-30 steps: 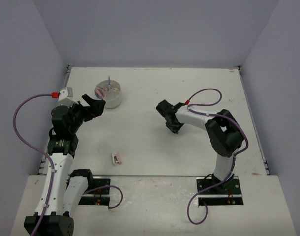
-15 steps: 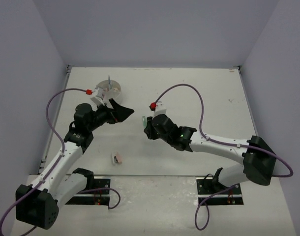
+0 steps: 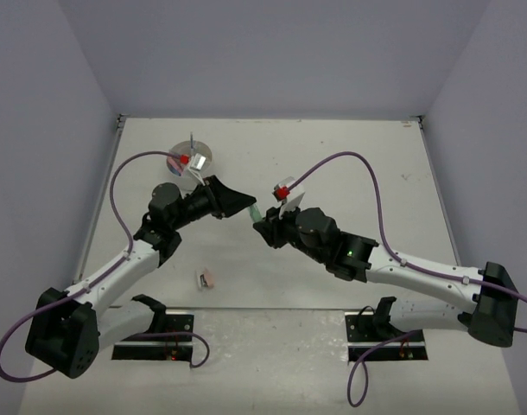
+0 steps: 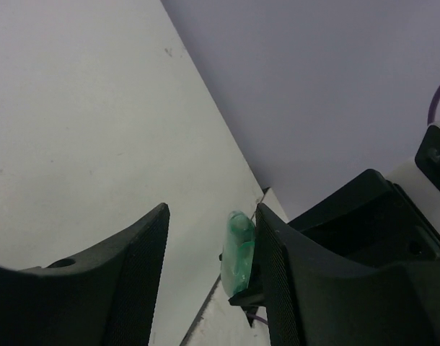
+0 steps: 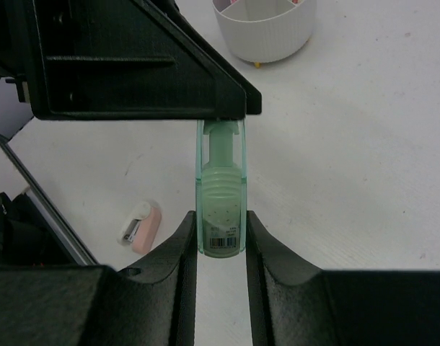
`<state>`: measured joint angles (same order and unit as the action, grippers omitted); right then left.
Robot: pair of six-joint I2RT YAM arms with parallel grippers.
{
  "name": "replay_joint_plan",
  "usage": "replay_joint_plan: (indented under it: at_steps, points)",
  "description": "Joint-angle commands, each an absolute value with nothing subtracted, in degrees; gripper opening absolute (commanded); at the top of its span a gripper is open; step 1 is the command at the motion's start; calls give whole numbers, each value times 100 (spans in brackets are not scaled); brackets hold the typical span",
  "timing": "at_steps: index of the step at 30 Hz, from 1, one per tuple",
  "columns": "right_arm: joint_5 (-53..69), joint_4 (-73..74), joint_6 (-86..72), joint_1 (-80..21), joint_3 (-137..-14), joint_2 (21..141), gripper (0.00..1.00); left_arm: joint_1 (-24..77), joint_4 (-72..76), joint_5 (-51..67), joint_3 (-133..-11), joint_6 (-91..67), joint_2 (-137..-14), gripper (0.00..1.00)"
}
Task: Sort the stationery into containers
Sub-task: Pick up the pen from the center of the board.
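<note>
top view: the translucent pastel green capsule-shaped plastic piece (image 3: 256, 212) hangs over the table (image 3: 350, 156) between both arms. it is probably light, stiff and slick, best pinched across its flat sides.
left wrist view: the left end effector (image 4: 211, 213) is spread, the piece just beside one finger.
right wrist view: the right end effector (image 5: 220, 216) is clenched on its ribbed, barcoded end.

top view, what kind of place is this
Likely a robot lab test cell: bare white table boxed in by blank walls, left arm and right arm bolted at its near edge, one dish.

Soft even light; close foreground seemingly blurred.
</note>
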<state>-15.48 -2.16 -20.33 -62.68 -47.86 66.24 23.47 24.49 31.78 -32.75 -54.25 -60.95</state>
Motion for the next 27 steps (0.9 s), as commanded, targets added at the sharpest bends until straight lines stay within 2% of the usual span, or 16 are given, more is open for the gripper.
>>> replay_joint_plan:
  at_steps: [1, 5, 6, 11, 12, 16, 17, 18, 19, 21, 24, 27]
  points:
    - [-1682, -533, -1727, -6311, -4945, 6565, 0, 2600, 3513, 3670, -3101, -5856, -6353, 53]
    - [-1989, -331, -1731, -6311, -5019, 6665, 0, 2692, 3818, 3788, -3103, -5994, -6416, 54]
    - [-2028, -353, -1755, -6311, -4991, 6648, 0, 2698, 3782, 3760, -3116, -5971, -6379, 50]
    - [-2107, -300, -1793, -6311, -5018, 6696, 0, 2698, 3117, 3495, -3317, -5542, -6270, 0]
    - [-2101, -259, -1790, -6308, -5041, 6720, 1, 2698, 2775, 3355, -3384, -5405, -6245, 0]
    - [-2212, -270, -1863, -6302, -4935, 6689, 23, 2648, 1582, 2114, -3917, -4482, -6144, 0]
    - [-2307, -283, -1904, -6307, -4852, 6610, 66, 2605, 1051, 1482, -4158, -4211, -6165, 0]
    - [-2392, -290, -1925, -6311, -4775, 6537, 95, 2559, 606, 872, -4358, -4005, -6187, 0]
    - [-2467, -286, -1932, -6311, -4712, 6475, 99, 2480, 140, 339, -4504, -3885, -6218, 0]
    - [-2635, -219, -1976, -6311, -4570, 6292, 99, 2147, -559, -1183, -4832, -3731, -6371, 0]
    - [-2789, -119, -1975, -6302, -4358, 5980, 99, 1044, -731, -1132, -4973, -3805, -6637, 0]
    - [-2949, -83, -1960, -6302, -4235, 5841, 99, 567, -759, -1287, -5180, -3842, -6920, 0]
